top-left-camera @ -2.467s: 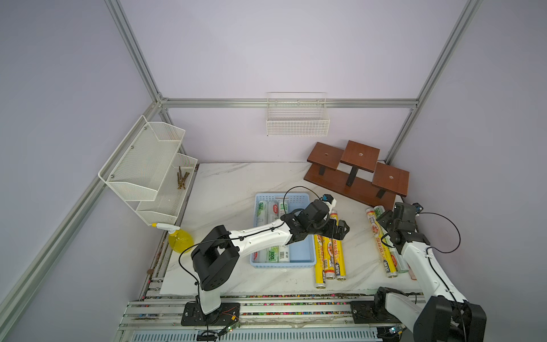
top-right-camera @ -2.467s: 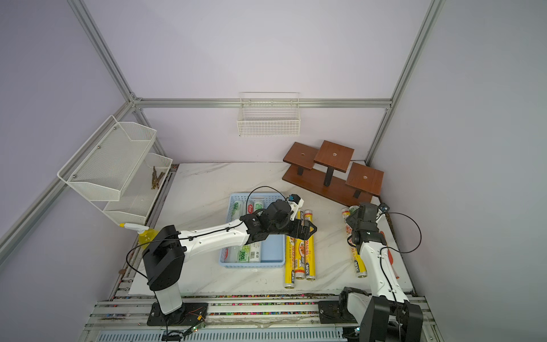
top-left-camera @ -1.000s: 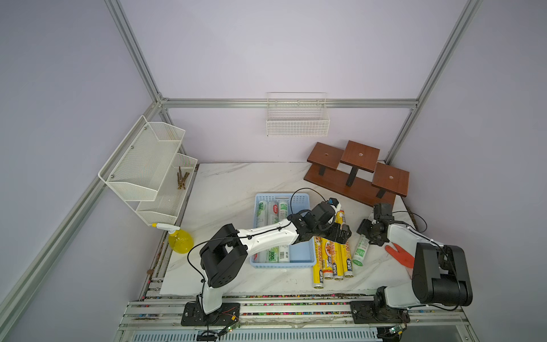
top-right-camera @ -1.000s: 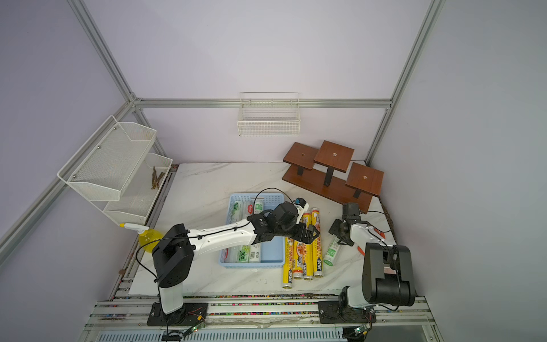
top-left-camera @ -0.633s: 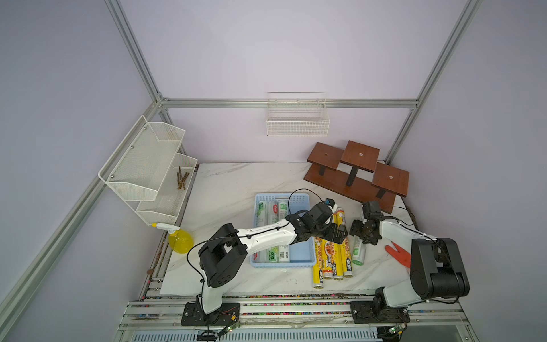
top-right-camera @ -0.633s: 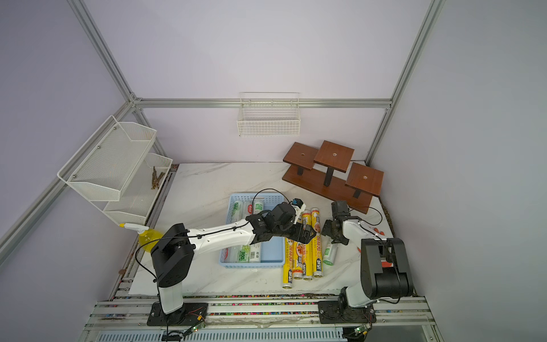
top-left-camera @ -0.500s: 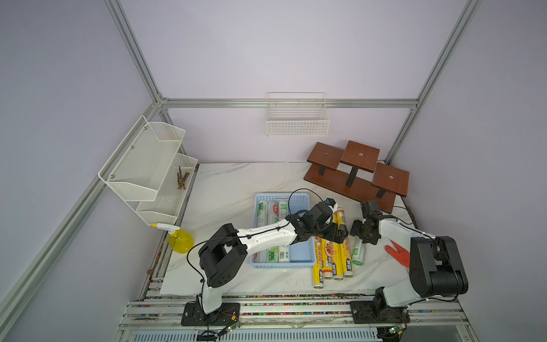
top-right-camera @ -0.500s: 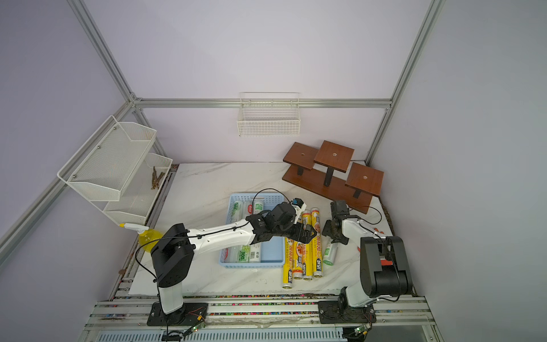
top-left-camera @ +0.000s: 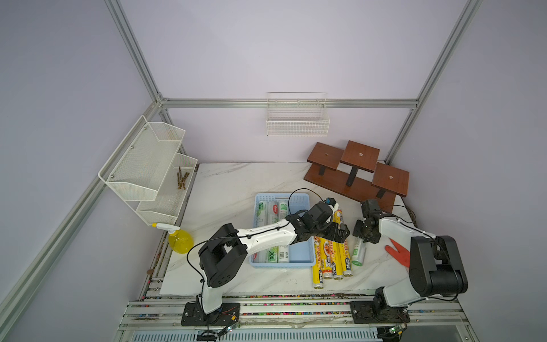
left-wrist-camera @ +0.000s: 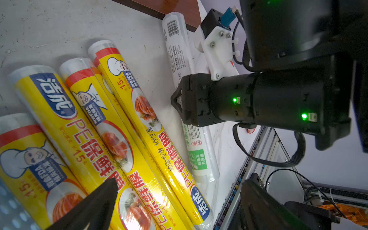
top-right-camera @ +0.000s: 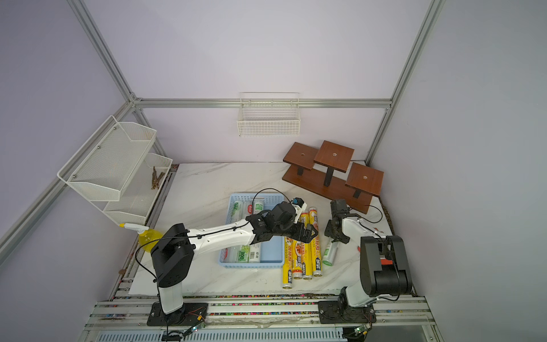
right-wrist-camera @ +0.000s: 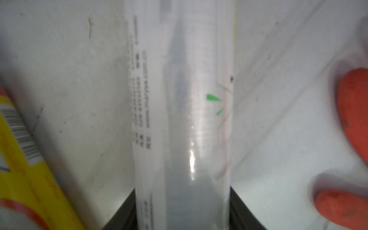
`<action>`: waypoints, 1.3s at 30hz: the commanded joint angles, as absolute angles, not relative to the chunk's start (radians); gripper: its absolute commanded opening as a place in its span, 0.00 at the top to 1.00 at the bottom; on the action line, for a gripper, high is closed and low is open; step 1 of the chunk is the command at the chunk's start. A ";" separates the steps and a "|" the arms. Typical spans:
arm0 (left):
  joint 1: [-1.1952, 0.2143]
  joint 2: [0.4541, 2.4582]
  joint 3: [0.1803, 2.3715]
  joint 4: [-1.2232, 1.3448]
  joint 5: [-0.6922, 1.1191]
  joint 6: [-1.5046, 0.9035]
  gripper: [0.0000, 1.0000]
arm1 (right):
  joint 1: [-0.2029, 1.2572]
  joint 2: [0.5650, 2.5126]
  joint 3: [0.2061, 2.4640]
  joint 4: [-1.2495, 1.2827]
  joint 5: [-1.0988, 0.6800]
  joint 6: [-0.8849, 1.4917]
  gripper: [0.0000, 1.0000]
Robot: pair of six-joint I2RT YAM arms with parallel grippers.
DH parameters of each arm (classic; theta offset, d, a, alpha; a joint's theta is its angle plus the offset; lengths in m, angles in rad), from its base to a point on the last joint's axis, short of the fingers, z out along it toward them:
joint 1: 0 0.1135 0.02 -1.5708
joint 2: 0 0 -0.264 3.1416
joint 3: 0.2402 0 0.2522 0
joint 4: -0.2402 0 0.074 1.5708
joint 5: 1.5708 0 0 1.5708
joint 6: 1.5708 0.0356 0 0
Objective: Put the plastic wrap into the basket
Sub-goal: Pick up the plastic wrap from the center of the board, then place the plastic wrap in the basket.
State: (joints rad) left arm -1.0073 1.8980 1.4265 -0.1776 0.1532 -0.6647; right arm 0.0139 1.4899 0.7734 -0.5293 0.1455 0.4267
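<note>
Pincer of right arm [right-wrist-camera: 182, 201] narrow, fingers [right-wrist-camera: 123, 215] flush against white roll [right-wrist-camera: 179, 99].

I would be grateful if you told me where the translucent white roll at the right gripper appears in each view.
Top view: translucent white roll, just right of the yellow row.
Top view: same spot.
Left wrist: long pale strip alongside the yellow rolls.
Right wrist: runs through the middle of the picture.
Shared landmark: nearest yellow roll.
</note>
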 commanded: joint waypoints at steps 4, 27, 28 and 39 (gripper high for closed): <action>-1.007 1.852 1.423 -0.138 0.175 -0.675 0.00 | 0.020 1.361 0.781 -0.537 0.173 0.449 0.63; -1.003 1.613 1.189 -0.044 -0.109 -0.667 0.00 | 0.086 1.082 0.759 -0.502 -0.292 0.514 0.65; -1.000 1.591 1.170 -0.040 -0.129 -0.658 0.00 | 0.099 1.077 0.759 -0.493 -0.301 0.527 0.65; -0.918 1.306 0.940 -0.091 -0.224 -0.591 0.00 | 0.417 1.110 0.789 -0.319 -0.277 0.718 0.64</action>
